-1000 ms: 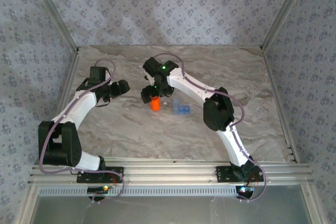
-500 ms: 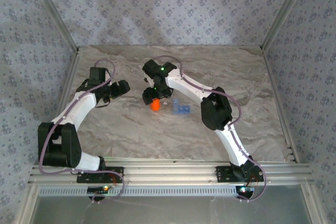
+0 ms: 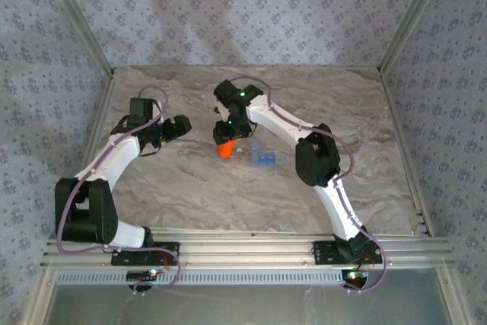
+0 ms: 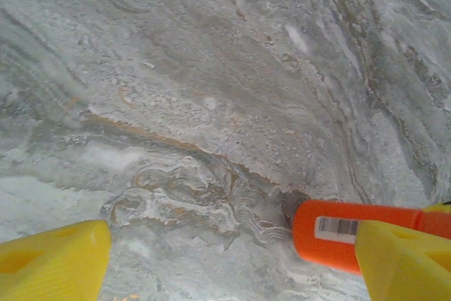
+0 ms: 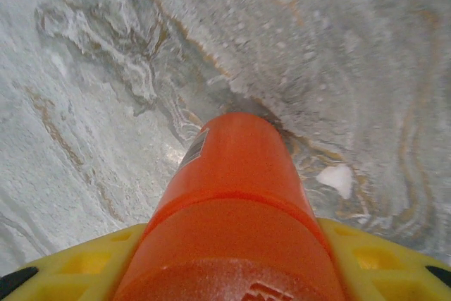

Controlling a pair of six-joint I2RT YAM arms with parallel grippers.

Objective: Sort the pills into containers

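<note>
Clamped in the right gripper [image 5: 229, 237]: an orange bottle [image 5: 232, 167], upright on the table, with yellow fingers pressing both sides of its upper part. Judged to be the pick-up step, with the lifting and opening yet to come. Best done by keeping the squeeze even and low on the cap shoulder, then lifting straight up so the base does not drag or tip. Worth watching for slip, since smooth round plastic turns easily between flat pads.

Just beyond the fingers, beside the foot of the bottle, lies a small white piece [image 5: 337, 178], possibly a pill, though too small to tell. Near the gripper, on the side toward its own arm and apart from the bottle, sits the blue pill box [image 3: 262, 158]. No telling from here whether its compartments hold anything.

Farther off on the opposite side hangs the left gripper [image 4: 225, 266], spread wide and holding nothing, with the bottle just ahead of its right finger. Sensible to bring it in only after the lift.

Underneath, a grey marbled table [image 4: 211, 68], flat and smooth. Around it, patterned walls [image 3: 243, 5] and a metal rail [image 3: 243, 245] at the arm bases.
</note>
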